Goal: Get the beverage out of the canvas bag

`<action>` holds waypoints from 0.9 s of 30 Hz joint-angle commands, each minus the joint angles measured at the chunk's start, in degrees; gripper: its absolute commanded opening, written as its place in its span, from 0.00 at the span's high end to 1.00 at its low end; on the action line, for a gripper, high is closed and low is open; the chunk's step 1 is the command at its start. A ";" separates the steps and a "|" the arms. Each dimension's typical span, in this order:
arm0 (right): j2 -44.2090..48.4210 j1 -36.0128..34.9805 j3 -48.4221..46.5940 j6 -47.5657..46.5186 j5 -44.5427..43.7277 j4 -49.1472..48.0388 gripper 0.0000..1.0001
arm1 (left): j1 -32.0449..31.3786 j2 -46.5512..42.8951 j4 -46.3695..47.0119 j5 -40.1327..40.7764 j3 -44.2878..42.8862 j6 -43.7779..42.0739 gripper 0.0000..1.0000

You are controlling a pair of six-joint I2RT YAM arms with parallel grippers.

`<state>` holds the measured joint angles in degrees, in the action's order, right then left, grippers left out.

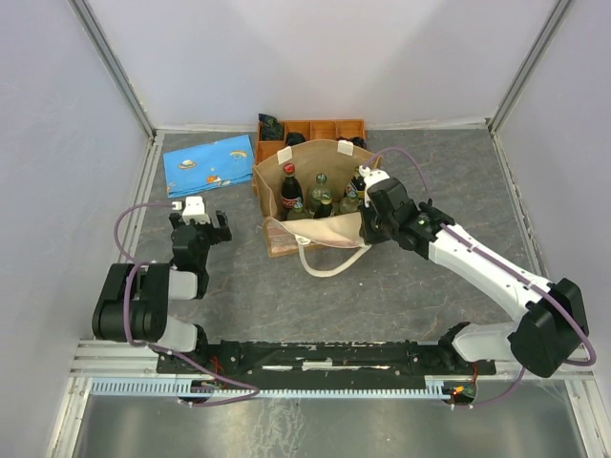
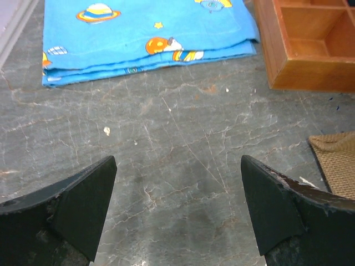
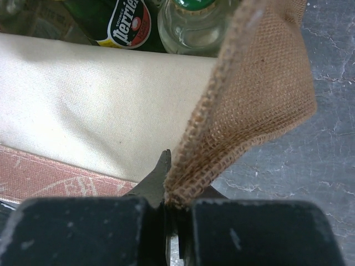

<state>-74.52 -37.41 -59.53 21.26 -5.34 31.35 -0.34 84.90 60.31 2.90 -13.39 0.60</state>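
Observation:
The canvas bag (image 1: 315, 229) stands open at mid-table, tan woven with a cream lining and a cream loop handle (image 1: 329, 260) hanging forward. Several bottles stand inside, among them a red-capped cola bottle (image 1: 290, 188) and green Perrier bottles (image 1: 323, 202). My right gripper (image 1: 368, 227) is shut on the bag's right front edge; in the right wrist view (image 3: 176, 191) the woven rim (image 3: 260, 83) is pinched between the jaws, with a Perrier bottle (image 3: 119, 22) and a clear bottle (image 3: 191, 25) beyond. My left gripper (image 1: 199, 221) is open and empty over bare table, left of the bag (image 2: 177, 188).
An orange compartmented tray (image 1: 329, 129) stands behind the bag and shows in the left wrist view (image 2: 310, 50). A flat blue patterned pouch (image 1: 208, 164) lies at the back left, and shows in the left wrist view (image 2: 144, 39). The bag's corner (image 2: 335, 160) is right of the left gripper.

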 commanded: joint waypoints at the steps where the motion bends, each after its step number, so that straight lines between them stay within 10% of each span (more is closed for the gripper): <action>1: -2.56 -2.26 0.09 -1.07 3.06 4.42 1.00 | -0.81 -6.41 -3.91 2.46 -2.72 0.24 0.01; 20: -5.27 -3.52 0.56 -0.25 2.33 2.32 1.00 | -4.82 -30.29 -43.94 -12.52 -27.67 8.22 0.00; 27: -5.51 -3.85 0.60 0.36 2.06 1.48 1.00 | -11.87 -30.66 -50.43 -17.20 -35.78 10.09 0.37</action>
<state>-78.48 -40.14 -59.53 19.44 -7.62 30.00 -8.08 55.20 13.45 -9.63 -43.94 7.05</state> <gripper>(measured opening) 0.026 0.693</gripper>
